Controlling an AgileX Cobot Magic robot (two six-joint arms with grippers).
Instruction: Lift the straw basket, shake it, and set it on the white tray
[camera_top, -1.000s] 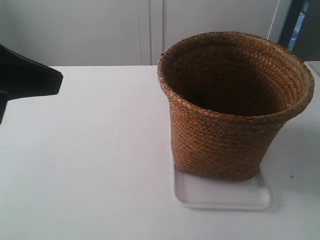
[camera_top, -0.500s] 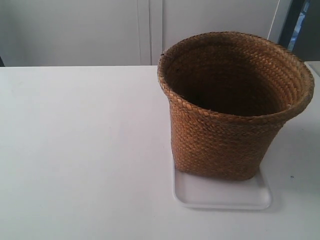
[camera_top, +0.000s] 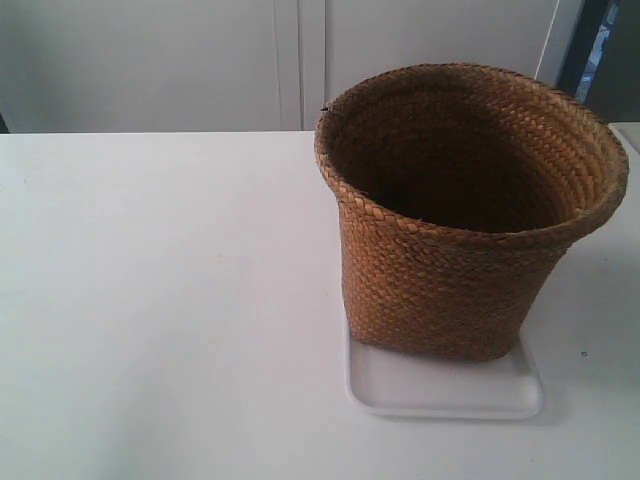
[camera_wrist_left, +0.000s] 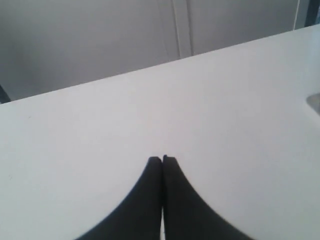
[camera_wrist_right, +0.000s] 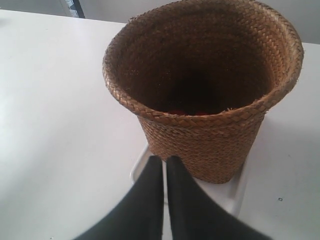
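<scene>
Both the left gripper (camera_wrist_left: 162, 159) and right gripper (camera_wrist_right: 164, 159) are closed and empty, the right just short of the tall brown braided straw basket (camera_wrist_right: 200, 100). It stands upright on the glossy white low-rimmed tray (camera_top: 440, 392). The arm at the exterior view's left has withdrawn from sight, so the task looks finished.

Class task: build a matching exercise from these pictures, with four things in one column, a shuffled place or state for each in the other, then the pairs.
1 straw basket
2 white tray
3 left gripper
4 right gripper

A shut, basket right ahead
B upright on the tray
C shut, over the table, no basket in its view
D flat under the basket

Pairs: 1-B, 2-D, 3-C, 4-A
</scene>
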